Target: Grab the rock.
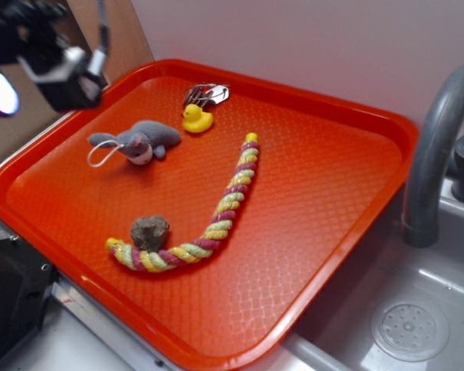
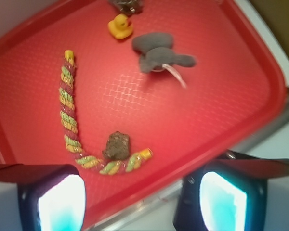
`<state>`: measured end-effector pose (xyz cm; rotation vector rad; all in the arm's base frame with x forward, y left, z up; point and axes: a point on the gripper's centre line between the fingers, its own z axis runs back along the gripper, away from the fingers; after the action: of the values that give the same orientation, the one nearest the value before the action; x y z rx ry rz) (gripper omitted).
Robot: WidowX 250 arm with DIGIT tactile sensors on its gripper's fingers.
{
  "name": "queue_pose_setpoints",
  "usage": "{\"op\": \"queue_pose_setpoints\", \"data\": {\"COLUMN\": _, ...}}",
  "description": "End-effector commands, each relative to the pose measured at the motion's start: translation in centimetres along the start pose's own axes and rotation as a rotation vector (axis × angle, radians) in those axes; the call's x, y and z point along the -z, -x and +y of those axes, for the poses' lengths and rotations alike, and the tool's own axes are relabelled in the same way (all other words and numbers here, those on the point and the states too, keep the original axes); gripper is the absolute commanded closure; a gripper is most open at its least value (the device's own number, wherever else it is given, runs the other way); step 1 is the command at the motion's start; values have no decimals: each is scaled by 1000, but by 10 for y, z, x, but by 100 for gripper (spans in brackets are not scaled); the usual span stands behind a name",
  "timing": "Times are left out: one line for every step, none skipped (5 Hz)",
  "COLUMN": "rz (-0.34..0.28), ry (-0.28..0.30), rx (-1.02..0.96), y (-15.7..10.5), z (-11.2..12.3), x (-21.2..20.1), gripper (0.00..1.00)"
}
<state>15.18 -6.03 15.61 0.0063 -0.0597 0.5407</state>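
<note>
The rock is a small rough brown-grey lump on the red tray, resting against the curved end of a striped rope. In the wrist view the rock lies low in the middle, just above the rope's bend. My gripper hangs high at the tray's upper left, far from the rock. Seen from the wrist, my gripper is open, and its two glowing pads are wide apart with nothing between them.
A striped rope curves across the tray. A grey plush toy with a white loop, a yellow rubber duck and metal clips sit near the far edge. A sink basin and faucet lie to the right.
</note>
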Motion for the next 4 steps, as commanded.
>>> {"op": "queue_pose_setpoints", "data": {"rz": -42, "ry": 10, "rx": 41, "y": -3, "z": -14, "x": 42, "gripper": 0}}
{"op": "queue_pose_setpoints", "data": {"rz": 0, "ry": -4, "rx": 60, "y": 1, "z": -15, "x": 70, "gripper": 0}}
{"op": "queue_pose_setpoints", "data": {"rz": 55, "ry": 55, "rx": 99, "y": 5, "z": -19, "x": 100, "gripper": 0}}
{"op": "queue_pose_setpoints", "data": {"rz": 94, "ry": 81, "rx": 110, "y": 8, "z": -26, "x": 121, "gripper": 0}}
